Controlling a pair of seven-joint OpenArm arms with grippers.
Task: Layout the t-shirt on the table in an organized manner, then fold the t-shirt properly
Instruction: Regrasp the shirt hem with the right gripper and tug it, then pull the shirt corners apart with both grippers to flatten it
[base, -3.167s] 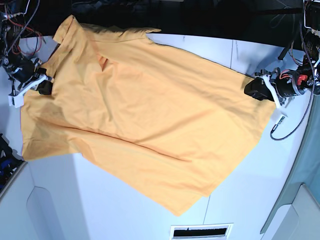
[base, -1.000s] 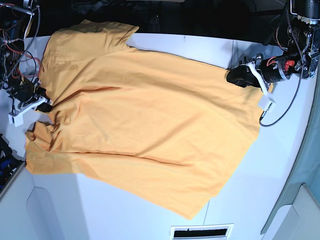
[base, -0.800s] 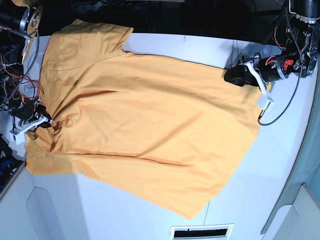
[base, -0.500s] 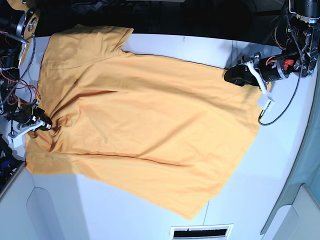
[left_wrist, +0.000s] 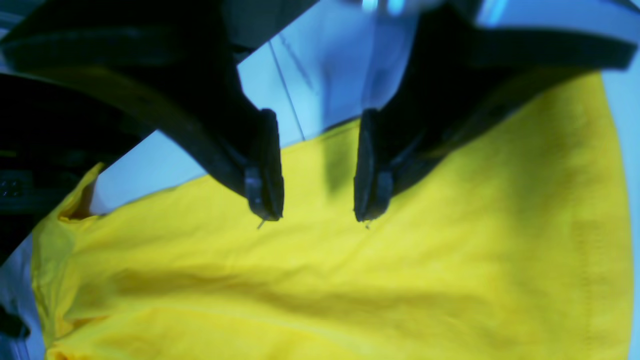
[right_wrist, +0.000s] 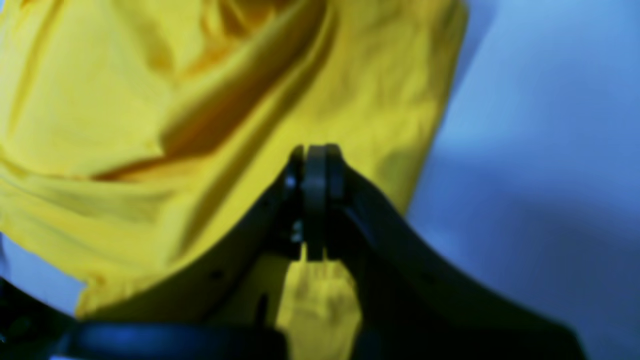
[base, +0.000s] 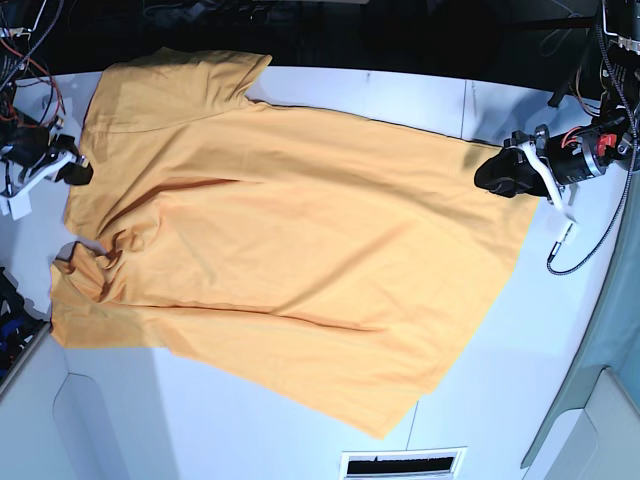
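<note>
Now the t-shirt (base: 290, 240) lies spread across the table (base: 540, 330), still rumpled near its left edge — left gripper (left_wrist: 315, 215) spread empty over its hem, right gripper (right_wrist: 315, 200) pressed together beside it — apparently between smoothing pulls.

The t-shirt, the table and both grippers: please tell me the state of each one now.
t-shirt: spread on the table, wrinkled near one sleeve, unfolded.
table: partly covered by the shirt.
left gripper: open, over the shirt's edge, holding nothing.
right gripper: shut, empty, beside the shirt.
</note>
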